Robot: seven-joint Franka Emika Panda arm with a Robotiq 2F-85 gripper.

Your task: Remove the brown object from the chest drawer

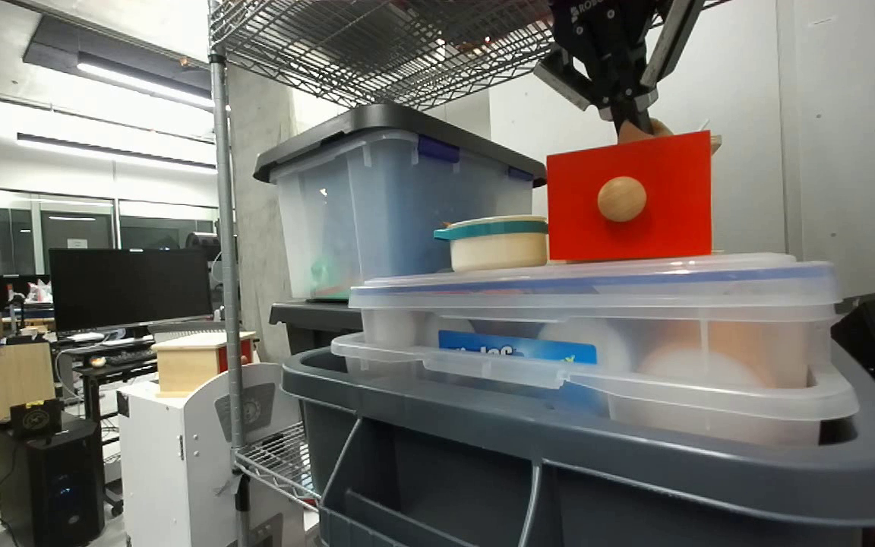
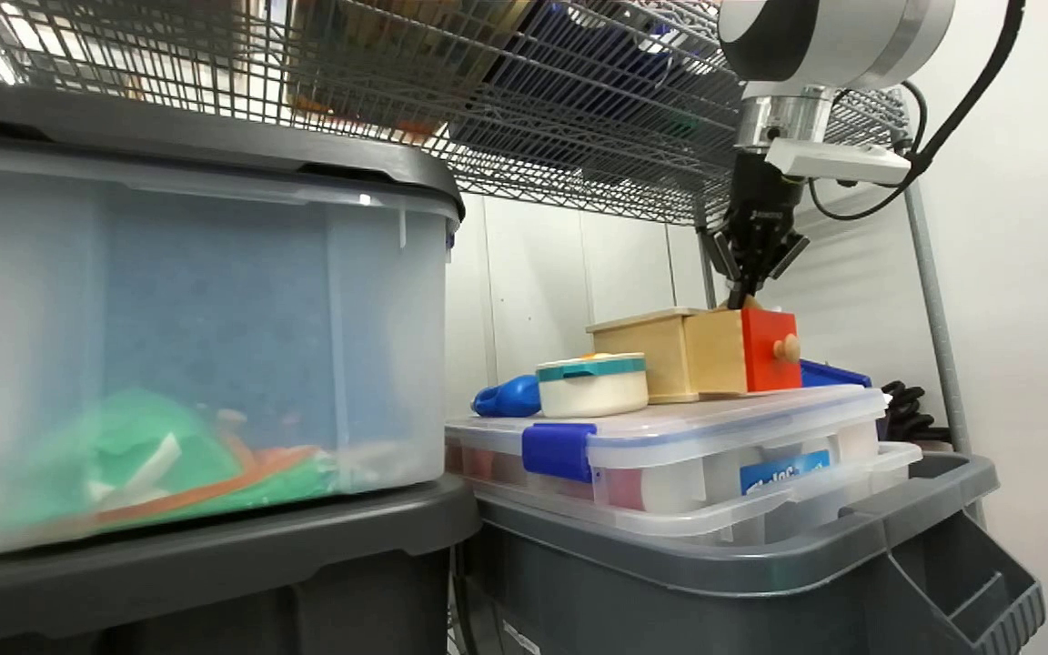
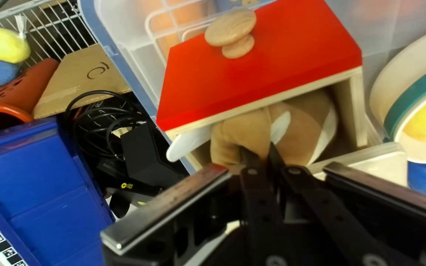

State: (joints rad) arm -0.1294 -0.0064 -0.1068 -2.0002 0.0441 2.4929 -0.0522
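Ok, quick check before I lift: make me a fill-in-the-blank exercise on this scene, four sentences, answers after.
1. The front of the chest drawer is painted ____.
2. The round knob on that front is made of ____.
3. The gripper reaches the brown object in the chest drawer from ____.
4. In an exterior view, the clasp on the clear bin beneath the chest drawer is coloured ____.

Missing words: red; wood; above; blue.

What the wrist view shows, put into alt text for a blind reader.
A gripper seems to pinch a brown object inside an open, red-fronted chest drawer. A round, teal-banded container stands right, a blue bin lower left.
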